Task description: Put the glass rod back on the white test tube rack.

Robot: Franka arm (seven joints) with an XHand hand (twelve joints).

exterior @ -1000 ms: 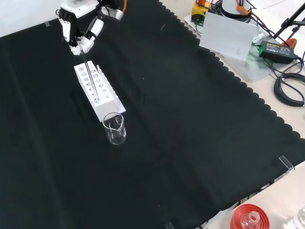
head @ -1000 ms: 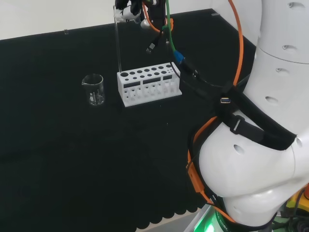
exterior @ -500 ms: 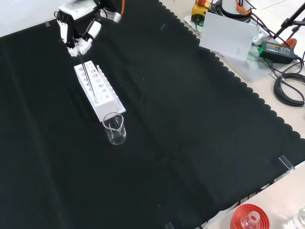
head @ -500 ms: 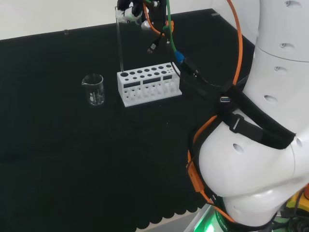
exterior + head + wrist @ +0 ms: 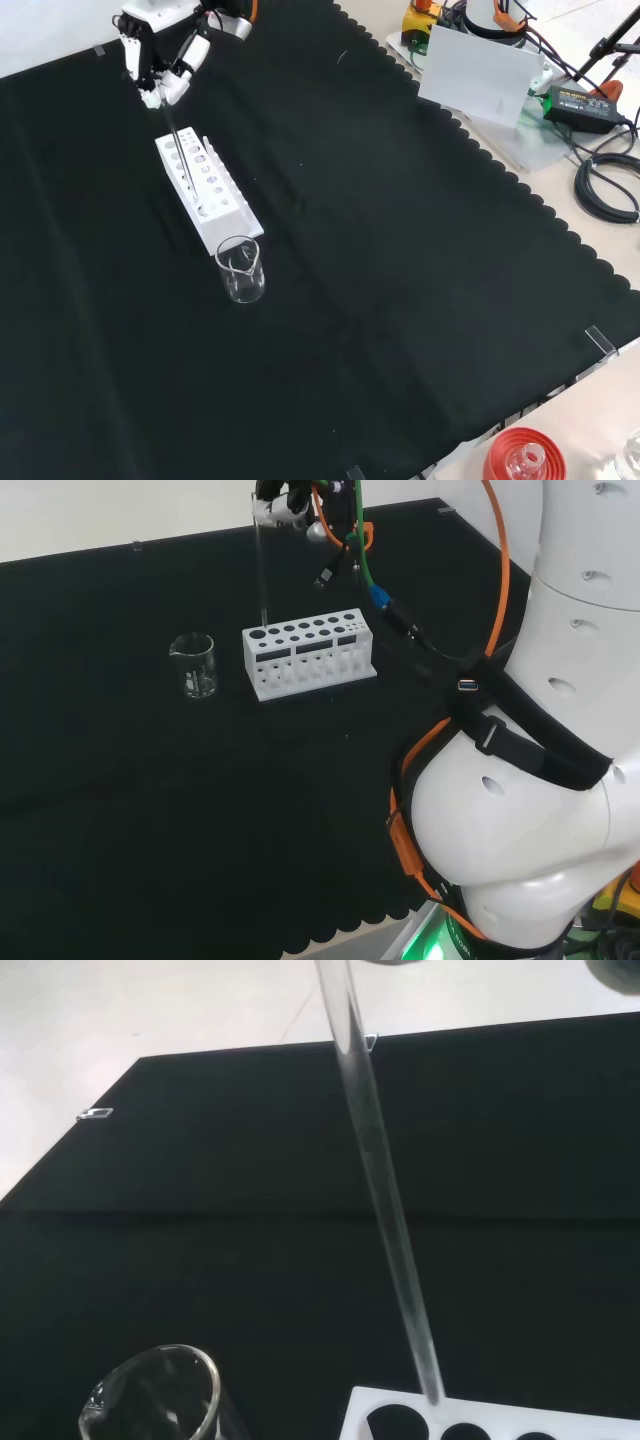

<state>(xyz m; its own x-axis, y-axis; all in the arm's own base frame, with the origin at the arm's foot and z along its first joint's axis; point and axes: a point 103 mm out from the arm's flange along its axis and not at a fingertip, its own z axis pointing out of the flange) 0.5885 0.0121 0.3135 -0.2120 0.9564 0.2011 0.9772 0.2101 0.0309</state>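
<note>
Shifted since a second ago: hand and rod, slightly rightward in the head view.

Head view: hand (image 5: 283,508) above the white test tube rack (image 5: 309,652), fingers pinching the glass rod (image 5: 262,575) near its top so it hangs upright over the rack's left-end holes; beaker (image 5: 194,665) near, to the left.

Front view: rod's lower end over the rack; whether it has entered a hole is unclear.

Wrist view: rod tip at the rack's top plate, apparently beside a hole.

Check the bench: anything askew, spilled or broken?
Nothing stands out. The white test tube rack and empty glass beaker stand upright on the black cloth, no spill visible. The hand holds the glass rod nearly upright over the rack's beaker end.
</note>
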